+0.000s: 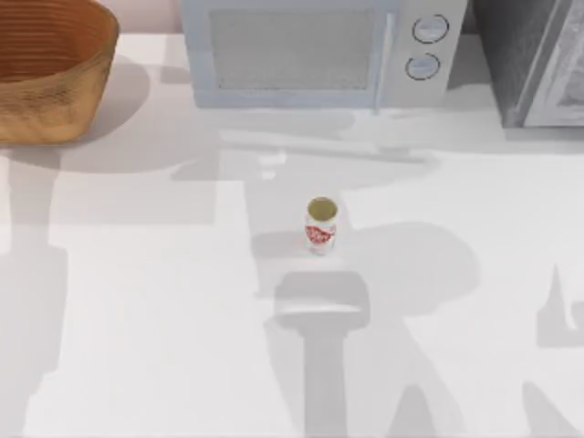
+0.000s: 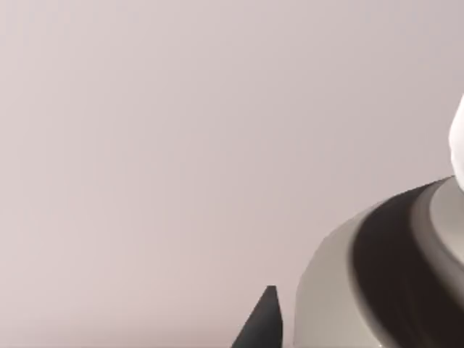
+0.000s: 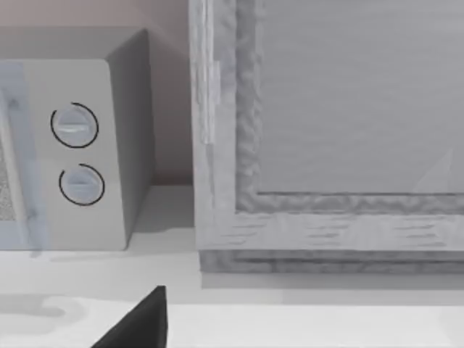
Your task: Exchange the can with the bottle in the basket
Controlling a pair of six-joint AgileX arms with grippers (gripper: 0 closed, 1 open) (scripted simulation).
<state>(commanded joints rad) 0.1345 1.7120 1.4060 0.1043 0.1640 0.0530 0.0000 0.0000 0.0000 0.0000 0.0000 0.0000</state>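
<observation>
The can (image 1: 320,225) stands upright near the middle of the white table, small and white with red markings and a dull gold top. The basket (image 1: 46,68), round woven wicker in orange-brown, sits at the back left corner, partly cut off by the picture's edge. The bottle shows large at the lower right of the left wrist view, at my left gripper. A dark tip of my left gripper (image 2: 262,322) shows against a plain pale wall in the left wrist view. A dark tip of my right gripper (image 3: 141,322) shows above the table, facing the appliances at the back right. Neither gripper is near the can.
A pale microwave (image 1: 310,50) with two round knobs (image 3: 76,156) stands at the back centre. A grey boxy appliance (image 1: 538,59) stands at the back right, close in front of the right wrist camera (image 3: 333,145). Arm shadows fall across the table's front half.
</observation>
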